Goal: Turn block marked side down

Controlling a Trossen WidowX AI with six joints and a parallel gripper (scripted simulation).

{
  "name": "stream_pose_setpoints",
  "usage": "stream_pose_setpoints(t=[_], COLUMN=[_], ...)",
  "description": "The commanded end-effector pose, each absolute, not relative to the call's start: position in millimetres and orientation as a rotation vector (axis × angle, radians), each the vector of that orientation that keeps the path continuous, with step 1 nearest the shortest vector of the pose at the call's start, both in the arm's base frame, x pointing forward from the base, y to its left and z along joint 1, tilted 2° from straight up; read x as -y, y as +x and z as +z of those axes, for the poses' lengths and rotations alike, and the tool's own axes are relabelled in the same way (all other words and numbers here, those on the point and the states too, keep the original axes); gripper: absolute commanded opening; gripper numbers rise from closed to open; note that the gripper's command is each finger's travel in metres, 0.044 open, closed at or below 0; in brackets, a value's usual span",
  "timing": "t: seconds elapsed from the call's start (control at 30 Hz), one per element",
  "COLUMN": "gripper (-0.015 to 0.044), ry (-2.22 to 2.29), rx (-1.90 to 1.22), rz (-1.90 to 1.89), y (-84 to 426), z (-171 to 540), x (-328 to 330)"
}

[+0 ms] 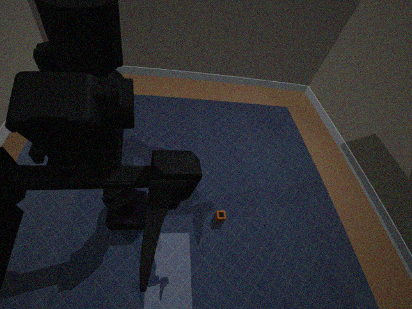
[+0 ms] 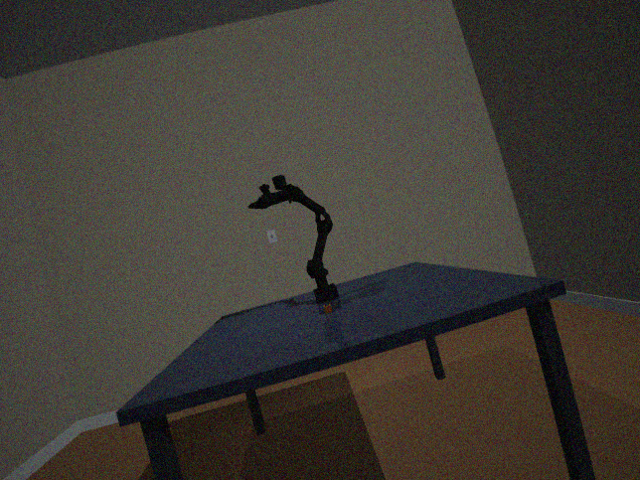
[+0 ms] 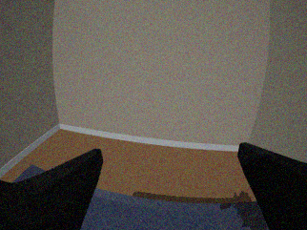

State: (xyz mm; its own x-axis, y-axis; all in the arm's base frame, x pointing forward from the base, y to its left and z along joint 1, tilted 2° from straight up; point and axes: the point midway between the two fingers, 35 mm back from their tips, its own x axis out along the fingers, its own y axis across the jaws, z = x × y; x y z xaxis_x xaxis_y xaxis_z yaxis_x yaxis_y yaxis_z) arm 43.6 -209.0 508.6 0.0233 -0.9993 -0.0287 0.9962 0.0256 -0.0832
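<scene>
And here the tabletop point(image 1: 258, 171) point(image 2: 342, 319) point(image 3: 157, 218) reads smooth with a dull sheen, fine pale lines crossing its blue surface. The arm point(image 1: 79, 99) point(image 2: 319, 244) looks like matt black plastic or painted metal, I can't say which! The floor point(image 1: 206, 87) point(image 2: 453, 404) point(image 3: 162, 170) has a wood-like orange tone, and the walls point(image 1: 371, 68) point(image 2: 240, 127) point(image 3: 162, 60) look matt, like plain paint.
</scene>
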Motion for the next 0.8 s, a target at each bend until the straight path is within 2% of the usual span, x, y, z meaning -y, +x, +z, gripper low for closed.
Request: stream_pose_setpoints(t=[0.0,0.37,0.57,0.77], gripper=[0.044,0.044,0.044,0.044], ry=[-0.011,0.04,0.049,0.048], rx=[-0.251,-0.659,-0.899,-1.152], rz=[-1.379,-0.943,-0.689,-0.428], y=[98.8,232.4,291.1,327.7], z=[469.6,350.0,272.3,190.8], x=[233.9,235.6,201.5,145.2])
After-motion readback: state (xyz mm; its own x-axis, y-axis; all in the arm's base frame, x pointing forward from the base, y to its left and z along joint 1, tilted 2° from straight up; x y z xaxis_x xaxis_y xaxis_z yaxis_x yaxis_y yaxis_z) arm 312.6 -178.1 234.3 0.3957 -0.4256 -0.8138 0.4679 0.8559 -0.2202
